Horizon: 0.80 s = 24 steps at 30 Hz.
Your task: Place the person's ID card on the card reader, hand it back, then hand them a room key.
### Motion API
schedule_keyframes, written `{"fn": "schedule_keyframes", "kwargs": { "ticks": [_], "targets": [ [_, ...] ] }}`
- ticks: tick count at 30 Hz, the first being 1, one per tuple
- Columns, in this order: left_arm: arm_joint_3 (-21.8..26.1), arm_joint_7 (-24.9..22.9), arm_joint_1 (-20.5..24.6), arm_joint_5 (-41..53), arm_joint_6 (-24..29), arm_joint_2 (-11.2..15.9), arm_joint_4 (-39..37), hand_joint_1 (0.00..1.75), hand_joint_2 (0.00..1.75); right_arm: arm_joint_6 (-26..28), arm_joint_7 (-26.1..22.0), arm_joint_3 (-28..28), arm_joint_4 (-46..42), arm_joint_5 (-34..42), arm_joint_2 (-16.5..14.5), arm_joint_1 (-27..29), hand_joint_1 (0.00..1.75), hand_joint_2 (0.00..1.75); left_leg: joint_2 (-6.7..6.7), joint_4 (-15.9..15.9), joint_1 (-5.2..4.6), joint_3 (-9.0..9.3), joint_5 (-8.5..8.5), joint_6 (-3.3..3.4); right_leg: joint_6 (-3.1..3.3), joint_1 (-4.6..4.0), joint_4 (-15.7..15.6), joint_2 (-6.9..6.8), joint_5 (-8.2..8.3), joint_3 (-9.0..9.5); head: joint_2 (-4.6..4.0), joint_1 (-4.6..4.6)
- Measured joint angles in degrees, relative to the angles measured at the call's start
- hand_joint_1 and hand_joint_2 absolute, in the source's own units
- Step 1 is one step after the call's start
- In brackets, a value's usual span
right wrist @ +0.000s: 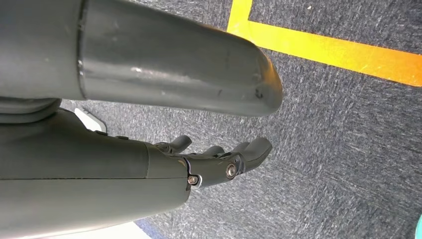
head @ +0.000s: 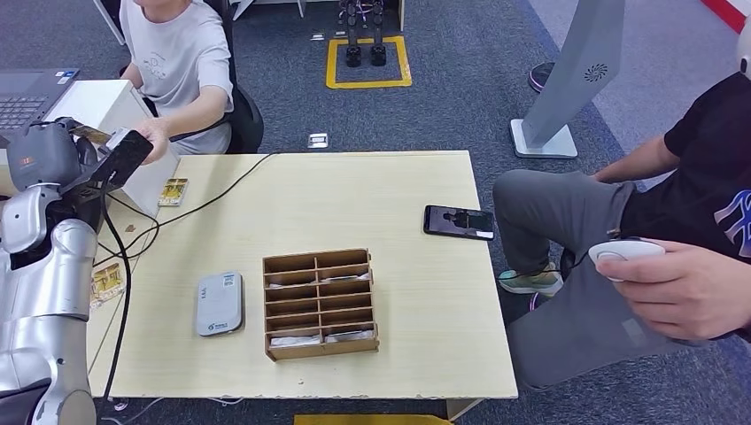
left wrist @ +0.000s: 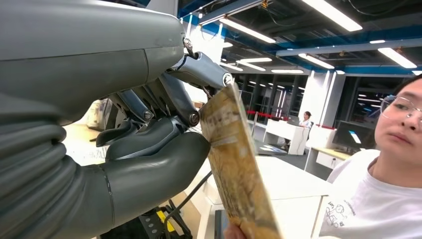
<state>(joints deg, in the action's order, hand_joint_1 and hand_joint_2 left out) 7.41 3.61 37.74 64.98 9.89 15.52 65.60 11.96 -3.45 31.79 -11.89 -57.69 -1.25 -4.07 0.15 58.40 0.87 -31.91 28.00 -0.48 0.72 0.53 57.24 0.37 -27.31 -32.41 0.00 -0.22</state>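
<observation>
My left hand [head: 120,158] is raised at the table's far left corner and pinches a yellow-brown patterned card [left wrist: 234,164] between thumb and fingers [left wrist: 199,69]. The seated person in the grey shirt reaches out a hand [head: 156,131] that meets mine, and their fingertips [left wrist: 234,232] touch the card's far edge. The grey-white card reader [head: 220,303] lies flat on the table with nothing on it. Beside it stands a wooden compartment box [head: 270,305] with pale cards in its slots. My right hand [right wrist: 219,162] hangs over the carpet, fingers apart and holding nothing.
Two more yellow cards [head: 173,190] [head: 106,282] lie near the table's left edge among black cables [head: 212,197]. A black phone [head: 458,221] lies at the right edge. A second person sits at the right holding a white device [head: 624,250]. A laptop [head: 27,93] sits far left.
</observation>
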Motion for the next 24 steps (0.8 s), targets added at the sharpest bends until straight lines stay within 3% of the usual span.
{"fn": "schedule_keyframes", "kwargs": {
  "ticks": [15,19,24],
  "targets": [
    [0.0,-1.19,0.79,1.68,0.04,-0.61,-2.39,1.75,1.75,-0.04,0.0,0.09,0.0,-0.66,-0.01,0.07,0.0,0.0,0.06,0.0,-0.01,-0.06,0.0,0.0,0.0,0.0,0.0,0.07,0.0,-0.06,0.0,0.01],
    [0.0,-0.99,0.84,1.76,0.25,-0.75,-2.75,0.0,1.75,-0.02,0.0,0.12,0.0,-0.72,-0.02,0.08,0.0,0.0,0.05,0.0,0.0,-0.07,0.0,0.0,0.0,0.0,0.0,0.07,0.0,-0.07,0.0,0.0],
    [0.01,0.45,0.83,1.76,1.0,-1.04,-2.81,0.0,1.75,0.04,-0.02,0.27,0.0,-1.02,-0.02,0.07,0.0,0.0,0.03,0.0,0.0,-0.08,0.0,0.0,0.0,0.0,0.01,0.04,0.0,-0.07,0.0,0.01]
  ]
}}
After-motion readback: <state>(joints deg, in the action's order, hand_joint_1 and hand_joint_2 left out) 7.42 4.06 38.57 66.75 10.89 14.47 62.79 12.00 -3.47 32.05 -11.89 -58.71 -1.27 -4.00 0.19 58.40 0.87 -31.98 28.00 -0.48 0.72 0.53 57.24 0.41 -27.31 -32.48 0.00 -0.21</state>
